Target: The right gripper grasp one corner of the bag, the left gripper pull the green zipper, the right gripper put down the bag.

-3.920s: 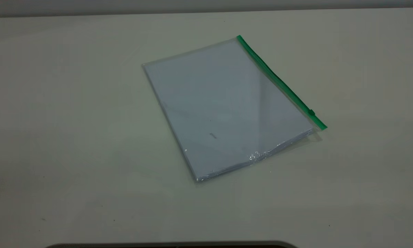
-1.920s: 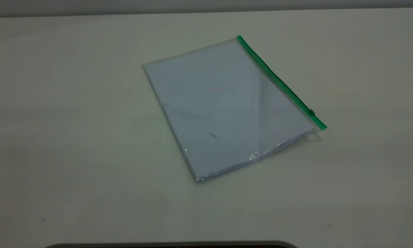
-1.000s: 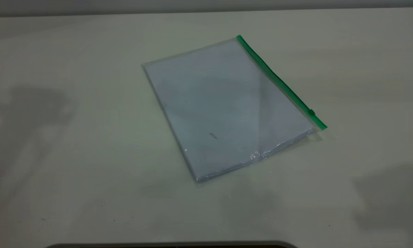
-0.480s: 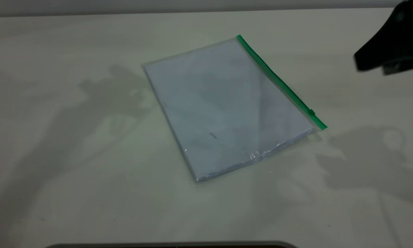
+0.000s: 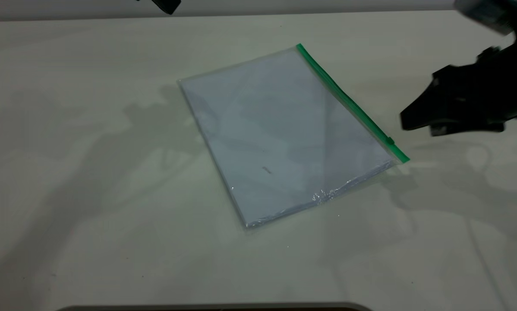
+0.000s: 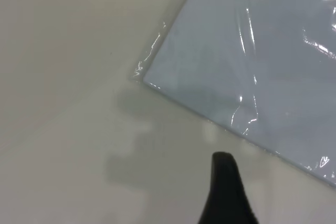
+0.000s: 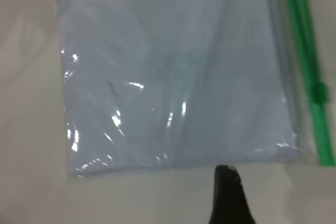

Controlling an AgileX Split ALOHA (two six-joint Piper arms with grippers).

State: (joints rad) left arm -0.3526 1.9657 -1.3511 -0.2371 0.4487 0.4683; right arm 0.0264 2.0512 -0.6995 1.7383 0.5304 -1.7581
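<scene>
The bag (image 5: 280,134) lies flat in the middle of the table, clear plastic over pale sheets. The green zipper (image 5: 349,101) runs along its right long edge, with the slider tab (image 5: 389,140) close to the near end. The right gripper (image 5: 407,123) hovers above the table just right of that near zipper corner, apart from the bag. The right wrist view shows the bag (image 7: 173,66), the zipper (image 7: 304,51) and the slider tab (image 7: 318,93). The left gripper (image 5: 165,5) only peeks in at the top edge, far side. The left wrist view shows a bag corner (image 6: 252,51).
The pale table (image 5: 90,194) carries only the bag. Arm shadows fall on its left and right parts. A dark rounded edge (image 5: 215,307) runs along the front. The table's far edge meets a grey wall.
Both arms have come in. The right gripper has moved down and left toward the near zipper corner. The left gripper's tip has appeared at the top. The bag has not moved.
</scene>
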